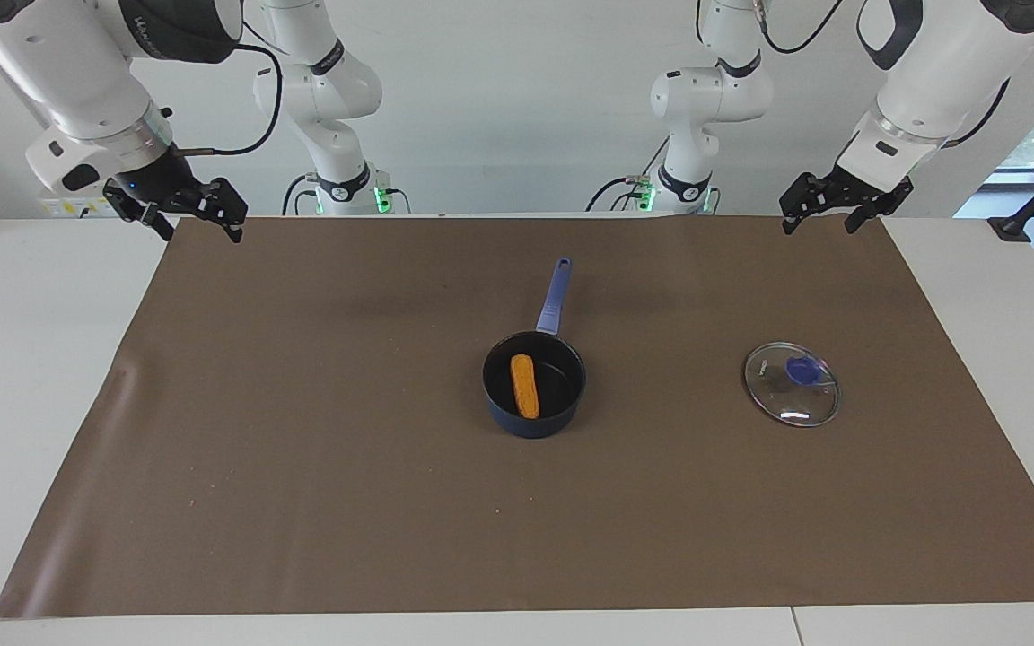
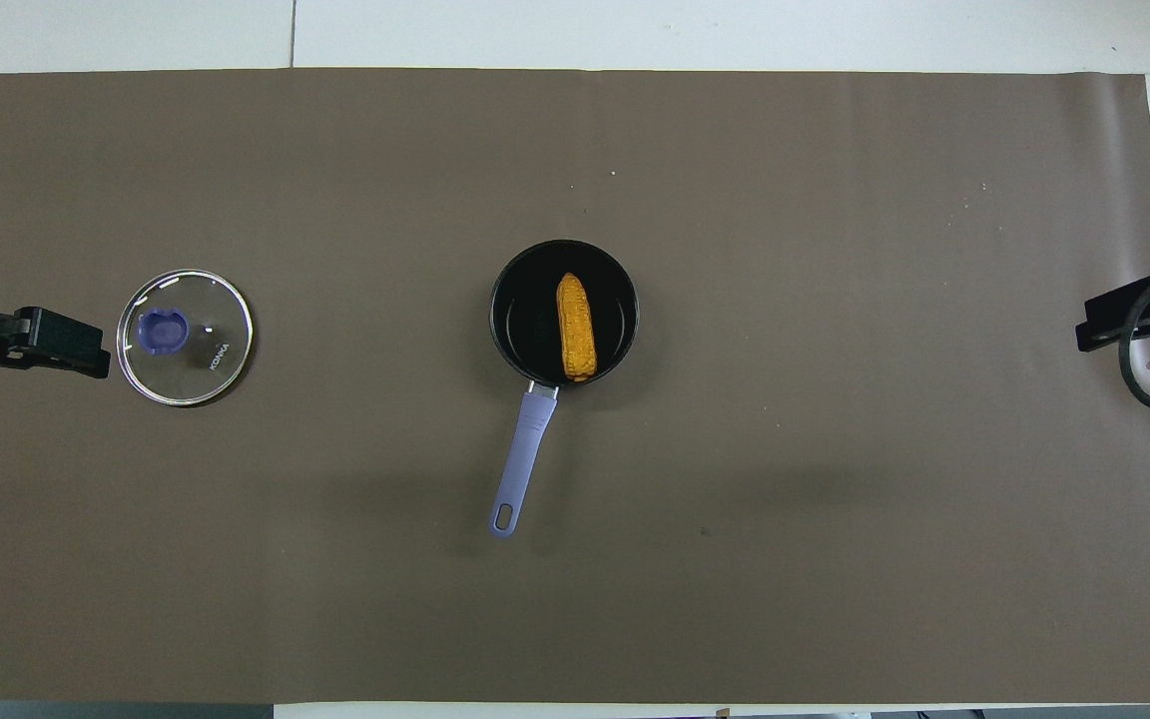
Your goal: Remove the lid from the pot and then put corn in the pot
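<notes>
The dark navy pot (image 1: 534, 386) (image 2: 564, 313) stands uncovered at the middle of the mat, its blue-purple handle pointing toward the robots. The orange-yellow corn (image 1: 524, 386) (image 2: 576, 327) lies inside it. The glass lid (image 1: 792, 383) (image 2: 185, 337) rests flat on the mat toward the left arm's end, knob up. My left gripper (image 1: 833, 220) (image 2: 86, 345) hangs open and empty, raised over the mat's edge at that end. My right gripper (image 1: 197, 225) (image 2: 1099, 328) hangs open and empty, raised over the mat's edge at its own end.
A brown mat (image 1: 319, 431) (image 2: 835, 519) covers most of the white table (image 1: 23, 359). Two further white arms stand on bases at the robots' edge of the table. A black cable loops from the right gripper.
</notes>
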You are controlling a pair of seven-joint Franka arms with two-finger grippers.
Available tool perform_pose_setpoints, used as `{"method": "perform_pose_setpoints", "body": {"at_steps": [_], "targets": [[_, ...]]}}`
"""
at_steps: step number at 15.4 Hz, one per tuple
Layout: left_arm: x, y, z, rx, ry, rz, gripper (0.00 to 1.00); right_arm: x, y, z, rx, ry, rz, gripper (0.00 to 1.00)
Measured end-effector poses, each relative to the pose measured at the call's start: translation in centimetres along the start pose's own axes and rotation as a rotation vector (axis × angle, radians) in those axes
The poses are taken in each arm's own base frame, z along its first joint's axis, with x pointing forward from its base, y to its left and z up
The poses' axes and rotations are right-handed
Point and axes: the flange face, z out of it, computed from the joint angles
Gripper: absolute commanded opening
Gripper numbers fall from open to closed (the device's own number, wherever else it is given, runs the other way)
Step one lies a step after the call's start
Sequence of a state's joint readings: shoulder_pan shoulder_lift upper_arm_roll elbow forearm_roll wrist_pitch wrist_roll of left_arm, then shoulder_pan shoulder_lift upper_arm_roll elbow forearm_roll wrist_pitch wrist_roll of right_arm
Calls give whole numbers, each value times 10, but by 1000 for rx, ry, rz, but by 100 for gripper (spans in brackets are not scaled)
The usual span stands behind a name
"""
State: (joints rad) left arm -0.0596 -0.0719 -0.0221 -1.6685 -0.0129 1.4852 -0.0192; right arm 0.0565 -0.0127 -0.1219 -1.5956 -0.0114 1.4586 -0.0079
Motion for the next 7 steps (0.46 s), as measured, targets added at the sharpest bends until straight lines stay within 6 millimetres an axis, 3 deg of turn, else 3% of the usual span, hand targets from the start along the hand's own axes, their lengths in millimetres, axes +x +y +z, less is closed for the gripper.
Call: {"method": "perform_pose_setpoints", "body": {"at_steps": [7], "targets": [[2, 1, -1, 0, 14, 0, 100, 1, -3, 2, -1, -5, -7, 100]]}}
